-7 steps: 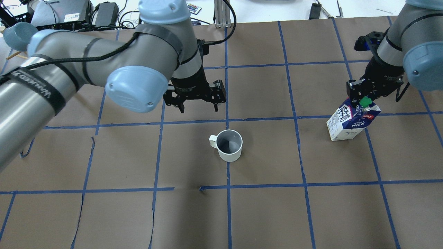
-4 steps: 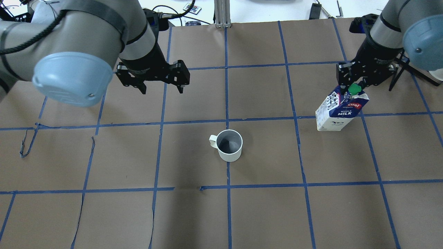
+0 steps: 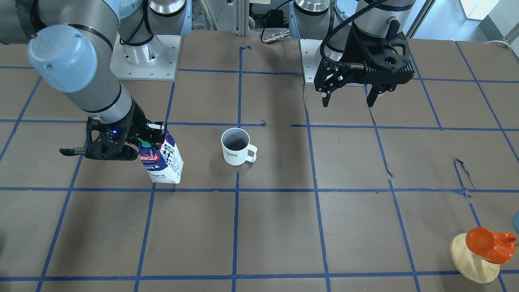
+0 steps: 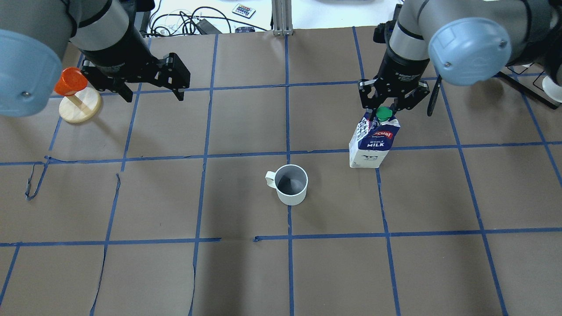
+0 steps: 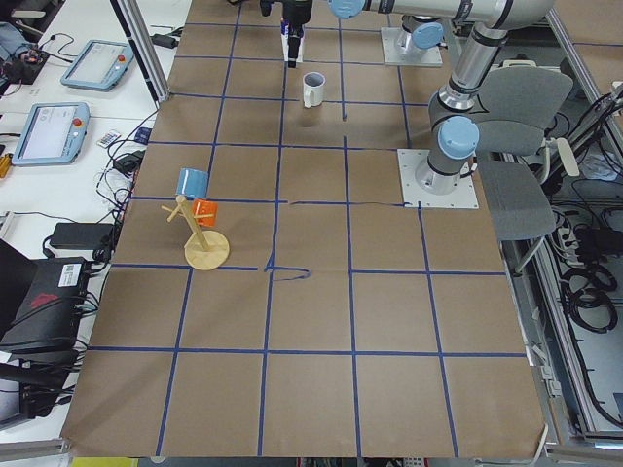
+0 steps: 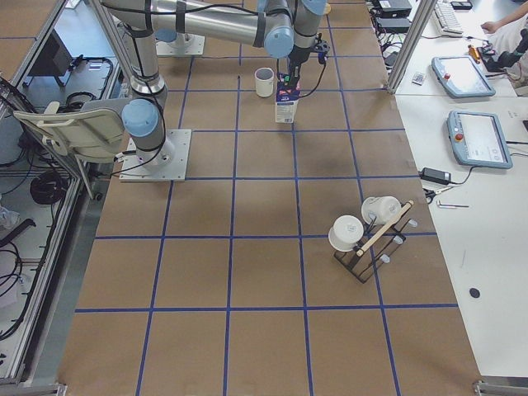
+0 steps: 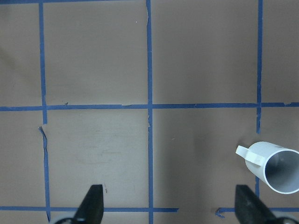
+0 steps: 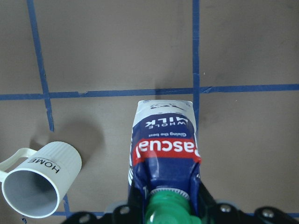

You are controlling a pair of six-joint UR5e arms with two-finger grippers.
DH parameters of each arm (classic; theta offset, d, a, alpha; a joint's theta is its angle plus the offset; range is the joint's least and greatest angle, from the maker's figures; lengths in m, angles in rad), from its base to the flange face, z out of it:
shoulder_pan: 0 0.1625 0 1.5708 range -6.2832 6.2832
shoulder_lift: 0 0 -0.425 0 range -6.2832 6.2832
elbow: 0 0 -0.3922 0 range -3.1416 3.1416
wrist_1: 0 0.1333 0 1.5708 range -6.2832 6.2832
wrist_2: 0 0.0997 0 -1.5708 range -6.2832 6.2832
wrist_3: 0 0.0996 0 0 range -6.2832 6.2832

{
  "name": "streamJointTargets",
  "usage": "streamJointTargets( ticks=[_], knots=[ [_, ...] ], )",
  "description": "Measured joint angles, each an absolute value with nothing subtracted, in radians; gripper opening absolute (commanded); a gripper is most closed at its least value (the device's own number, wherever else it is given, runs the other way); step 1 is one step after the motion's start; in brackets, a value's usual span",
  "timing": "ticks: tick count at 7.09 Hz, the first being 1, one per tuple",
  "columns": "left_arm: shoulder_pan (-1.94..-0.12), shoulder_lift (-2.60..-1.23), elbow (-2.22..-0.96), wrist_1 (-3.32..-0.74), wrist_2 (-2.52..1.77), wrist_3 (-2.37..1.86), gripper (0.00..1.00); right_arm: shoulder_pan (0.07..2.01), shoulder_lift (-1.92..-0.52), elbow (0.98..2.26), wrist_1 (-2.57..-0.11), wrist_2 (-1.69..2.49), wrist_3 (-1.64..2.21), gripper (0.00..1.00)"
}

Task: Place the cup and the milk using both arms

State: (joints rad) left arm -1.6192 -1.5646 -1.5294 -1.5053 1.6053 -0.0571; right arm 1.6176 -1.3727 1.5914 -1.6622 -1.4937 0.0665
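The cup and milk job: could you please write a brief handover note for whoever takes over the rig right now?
Left end effector: open, empty, in the air well to the side of the HOME mug.
Right end effector: shut on the top of the Pascual milk carton, at its green cap. The carton is beside the mug, not touching it; I cannot tell whether its base rests on the table.
Done: the mug stands upright mid-table, touched by nothing, apparently placed.
Left: settle the carton, release it, withdraw.
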Motion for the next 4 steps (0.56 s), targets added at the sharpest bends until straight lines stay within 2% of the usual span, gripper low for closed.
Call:
streamJointTargets(
  ticks=[4],
  knots=[
    [-1.618,-1.602,-1.483,-1.511,1.596,-0.049,1.00,1.723,-1.362,1.618,-1.668,-1.489,0.095,0.24]
  ],
)
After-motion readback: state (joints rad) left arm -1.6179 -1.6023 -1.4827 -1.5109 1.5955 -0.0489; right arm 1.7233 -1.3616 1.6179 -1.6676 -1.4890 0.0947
